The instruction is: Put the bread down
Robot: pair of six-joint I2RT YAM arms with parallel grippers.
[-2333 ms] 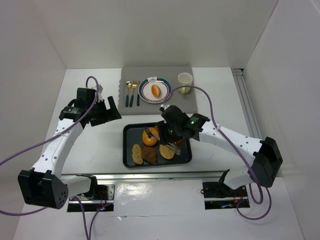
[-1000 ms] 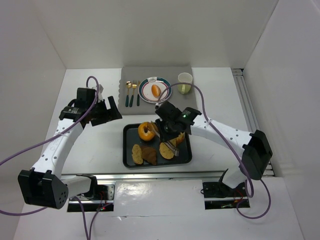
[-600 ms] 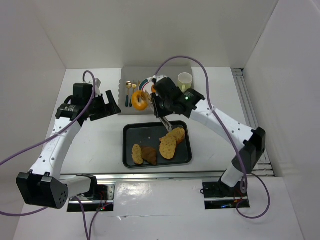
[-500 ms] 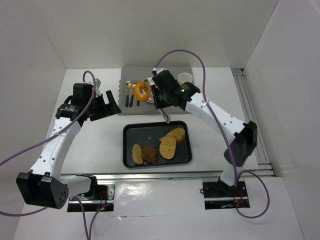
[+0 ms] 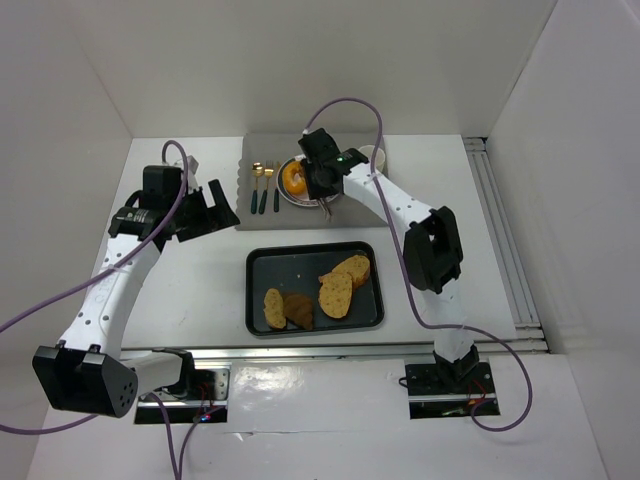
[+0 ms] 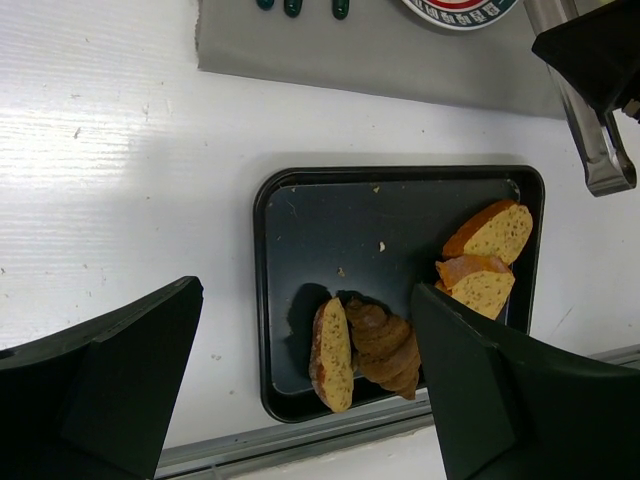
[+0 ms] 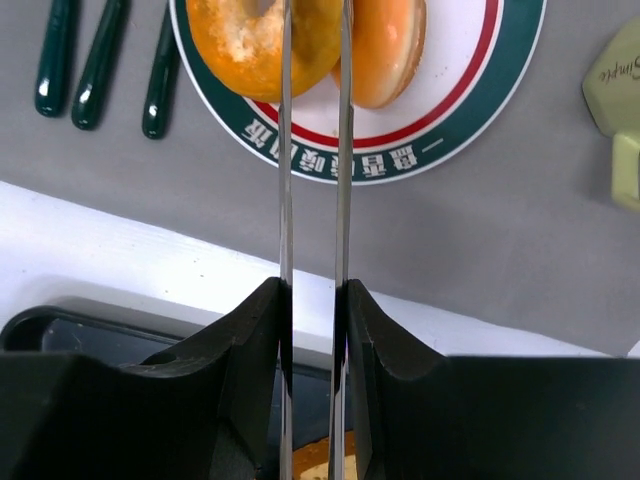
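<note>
Ring-shaped golden-brown bread [image 7: 240, 35] sits over the left part of a round white plate with a green and red rim [image 7: 480, 110], just beside an oval orange bun [image 7: 385, 45] on that plate. The right pincer [image 7: 314, 15] is only partly closed, and the metal tongs it holds nip the right side of the ring. Whether the ring rests on the plate or hangs just above it cannot be told.

The plate lies on a grey mat [image 7: 480, 260], with green-handled cutlery [image 7: 100, 60] to its left. Nearer the arms, a black rectangular tray [image 6: 300, 230] on the white bench [image 5: 200, 290] holds three seeded bread slices [image 6: 478, 285] and a dark brown croissant [image 6: 385, 345].

The left pincer [image 6: 305, 290] hangs over the bench to the left of the mat, jaws spread wide and empty.
</note>
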